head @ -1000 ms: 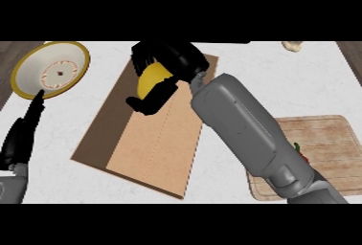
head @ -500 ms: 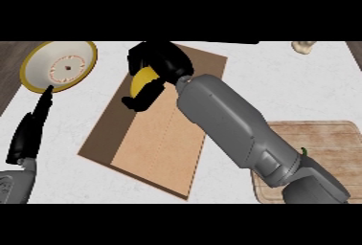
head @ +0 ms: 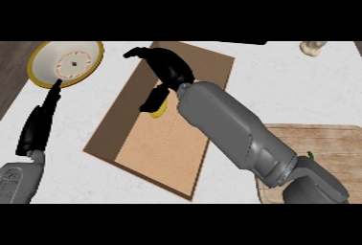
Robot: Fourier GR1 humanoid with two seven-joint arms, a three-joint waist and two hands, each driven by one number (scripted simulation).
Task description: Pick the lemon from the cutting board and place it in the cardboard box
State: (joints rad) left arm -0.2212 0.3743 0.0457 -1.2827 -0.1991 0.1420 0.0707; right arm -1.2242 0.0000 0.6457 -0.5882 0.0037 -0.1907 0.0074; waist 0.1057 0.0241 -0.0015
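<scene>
We saw the right hand (head: 164,66) reaching over the cardboard box (head: 152,143), its grey forearm crossing the view from the lower right. Its fingers were spread and relaxed rather than clenched: some pointed up and to the left, while the thumb hung down toward the box floor. The lemon (head: 160,106) lay inside the box, just below the palm and right beside the tip of the thumb; only a yellow sliver showed, and we could not tell whether the thumb touched it. Nothing was curled round it. The cutting board (head: 322,148) sat well apart from those fingers, at the lower right, partly under the forearm. The left hand (head: 40,125) rested at the left edge, fingers straight, their tips pointing at the rim of a yellow plate (head: 67,60).
</scene>
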